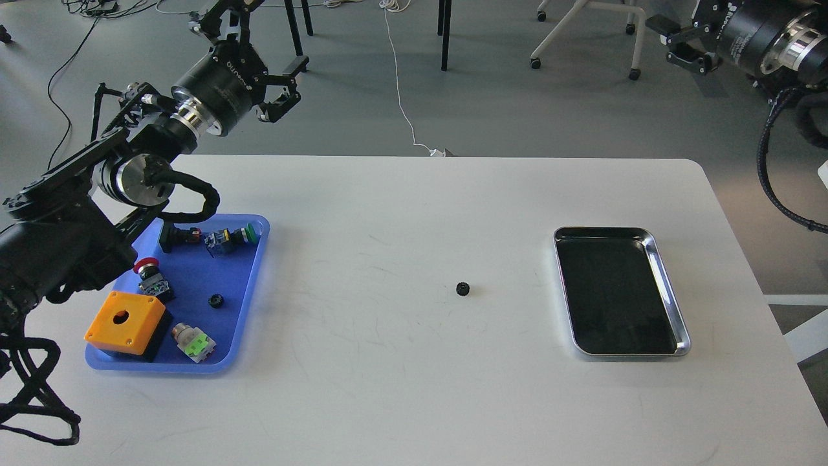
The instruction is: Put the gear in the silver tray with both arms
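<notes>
A small black gear (462,288) lies alone on the white table (401,388), left of the silver tray (667,288). The tray is shiny, its dark bottom is bare, and it stands at the table's right. My left gripper (290,84) is raised high beyond the table's far left edge, open and empty, far from the gear. My right gripper (666,40) is at the top right, above the floor beyond the table, with its fingers apart and empty.
A blue plastic tray (253,285) at the left holds an orange box (123,316), several push-buttons and a second small black gear (216,300). Chair and table legs stand on the floor behind the table.
</notes>
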You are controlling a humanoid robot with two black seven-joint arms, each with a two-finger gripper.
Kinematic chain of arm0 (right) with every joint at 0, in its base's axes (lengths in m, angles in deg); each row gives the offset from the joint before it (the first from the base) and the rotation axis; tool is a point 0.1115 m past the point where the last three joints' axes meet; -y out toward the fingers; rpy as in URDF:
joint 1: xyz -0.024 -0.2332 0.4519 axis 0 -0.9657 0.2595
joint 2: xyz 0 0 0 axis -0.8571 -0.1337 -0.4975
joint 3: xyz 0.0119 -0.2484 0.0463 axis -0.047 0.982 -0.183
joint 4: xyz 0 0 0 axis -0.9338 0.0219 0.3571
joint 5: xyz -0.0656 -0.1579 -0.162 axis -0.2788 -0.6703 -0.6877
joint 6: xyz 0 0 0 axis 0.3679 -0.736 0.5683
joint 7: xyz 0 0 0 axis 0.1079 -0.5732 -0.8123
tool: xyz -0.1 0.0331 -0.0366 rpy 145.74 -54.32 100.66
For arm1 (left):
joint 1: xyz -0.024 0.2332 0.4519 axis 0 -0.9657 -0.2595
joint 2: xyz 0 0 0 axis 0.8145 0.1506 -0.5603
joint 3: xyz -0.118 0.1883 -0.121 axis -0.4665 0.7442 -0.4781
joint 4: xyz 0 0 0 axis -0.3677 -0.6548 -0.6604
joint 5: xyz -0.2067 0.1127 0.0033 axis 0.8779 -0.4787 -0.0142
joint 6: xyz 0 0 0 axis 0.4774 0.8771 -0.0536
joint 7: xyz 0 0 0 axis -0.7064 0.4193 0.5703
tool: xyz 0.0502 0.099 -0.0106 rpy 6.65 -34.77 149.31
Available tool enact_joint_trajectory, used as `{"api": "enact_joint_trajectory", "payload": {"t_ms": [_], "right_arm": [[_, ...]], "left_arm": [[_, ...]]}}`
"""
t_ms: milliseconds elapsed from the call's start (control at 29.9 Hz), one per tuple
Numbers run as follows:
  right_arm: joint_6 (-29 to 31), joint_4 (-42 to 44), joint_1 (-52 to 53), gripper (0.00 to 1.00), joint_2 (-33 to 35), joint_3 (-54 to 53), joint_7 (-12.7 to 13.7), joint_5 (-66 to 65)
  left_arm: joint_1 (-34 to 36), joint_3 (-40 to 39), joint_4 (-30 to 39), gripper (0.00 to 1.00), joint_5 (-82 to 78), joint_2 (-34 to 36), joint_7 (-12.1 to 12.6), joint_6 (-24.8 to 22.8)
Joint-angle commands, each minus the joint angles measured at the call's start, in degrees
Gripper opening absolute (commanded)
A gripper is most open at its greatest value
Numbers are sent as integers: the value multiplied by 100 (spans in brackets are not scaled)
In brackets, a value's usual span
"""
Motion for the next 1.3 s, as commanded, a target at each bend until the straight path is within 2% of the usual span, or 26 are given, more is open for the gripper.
{"api": "enact_joint_trajectory", "payload": {"t_ms": [0,268,502,569,669,803,937,1271], "right_arm": [[-1,-36,746,99,-578,1219,-32,-355],[-1,-220,1635,98,-2256,3093,-67,-1514],[-1,-573,1627,92,-3022,4200,-128,-2622],[-1,-616,1548,90,-3119,4465,-189,-2833],[-1,-652,1434,77,-3268,4781,-321,-3184],[-1,-643,1267,65,-3383,4984,-322,-3484],[-1,-626,1143,62,-3427,5028,-313,-3581],[-1,-494,941,61,-3427,5309,-295,-4012]], "left_arm": [[-304,-390,-23,98,19,101,-16,26],[-542,-734,-23,98,28,347,-16,26],[-709,-725,3,98,19,549,-16,18],[-726,-725,3,98,19,593,-16,18],[-788,-725,30,98,19,637,-25,9],[-788,-725,47,98,10,637,-16,9],[-788,-716,56,98,10,637,-25,18],[-797,-681,56,98,10,637,-25,18]]}}
